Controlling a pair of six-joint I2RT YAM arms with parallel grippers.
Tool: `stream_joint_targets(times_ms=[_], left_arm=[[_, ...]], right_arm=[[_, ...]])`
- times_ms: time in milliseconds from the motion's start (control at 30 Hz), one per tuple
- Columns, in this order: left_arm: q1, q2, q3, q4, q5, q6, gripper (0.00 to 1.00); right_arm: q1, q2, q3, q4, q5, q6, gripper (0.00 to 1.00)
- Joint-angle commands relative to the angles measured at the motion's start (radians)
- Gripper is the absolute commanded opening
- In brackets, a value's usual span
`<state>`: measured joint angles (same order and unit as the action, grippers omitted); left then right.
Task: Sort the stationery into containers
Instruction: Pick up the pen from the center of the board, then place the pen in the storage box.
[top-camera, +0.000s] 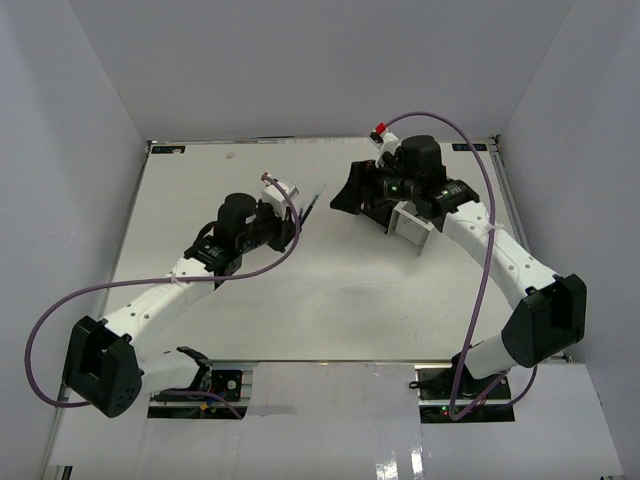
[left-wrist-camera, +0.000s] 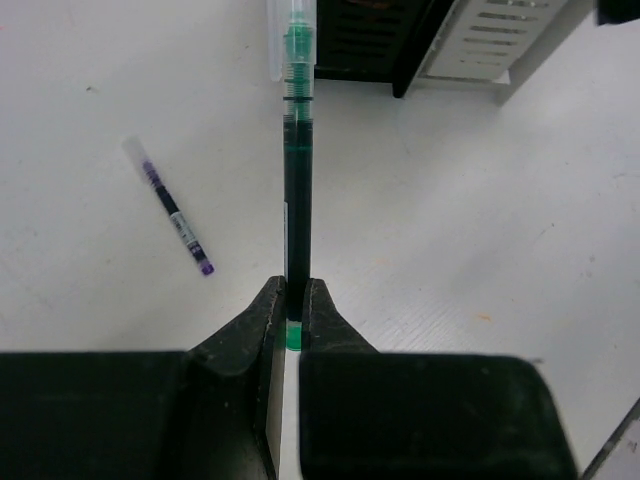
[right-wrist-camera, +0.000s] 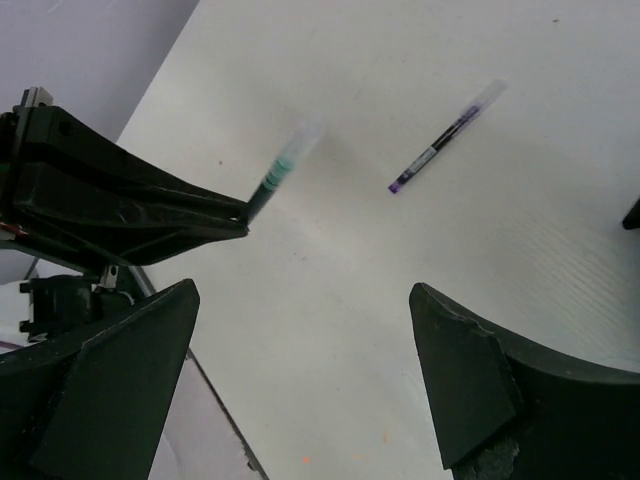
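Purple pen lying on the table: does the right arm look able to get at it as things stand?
Probably yes. The purple pen lies alone on bare table ahead of the open right end effector, nothing between them; the left end effector, shut on the green pen, sits off to the side.

White arms (top-camera: 150, 300), black joints and hands (left-wrist-camera: 293, 300), looping purple cables (top-camera: 440, 114).

White table (top-camera: 330, 300), seen from above. A purple pen (left-wrist-camera: 177, 218) with a clear cap is lying flat on its bare surface, well apart from a black container (left-wrist-camera: 370, 40) and a white container (left-wrist-camera: 500, 40), which are sitting side by side toward the far right.
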<state>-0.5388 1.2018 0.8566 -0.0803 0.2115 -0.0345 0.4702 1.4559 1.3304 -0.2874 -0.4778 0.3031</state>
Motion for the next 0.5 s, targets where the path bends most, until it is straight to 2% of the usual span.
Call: stream_joint_targets(times_ms=[0,300,467], left_arm=[[-0.001,-0.016,0.012,0.024,0.164,0.105,0.0],[-0.004,-0.03,0.025,0.024,0.246,0.131,0.0],[-0.007,-0.041,0.027,0.024,0.269,0.145,0.0]], right_arm=[[0.021,0.017,0.056,0.033,-0.082,0.059,0.92],[0.056,0.073,0.098,0.037,-0.09,0.087,0.91],[0.067,0.093,0.092,0.057,-0.081,0.099,0.84]])
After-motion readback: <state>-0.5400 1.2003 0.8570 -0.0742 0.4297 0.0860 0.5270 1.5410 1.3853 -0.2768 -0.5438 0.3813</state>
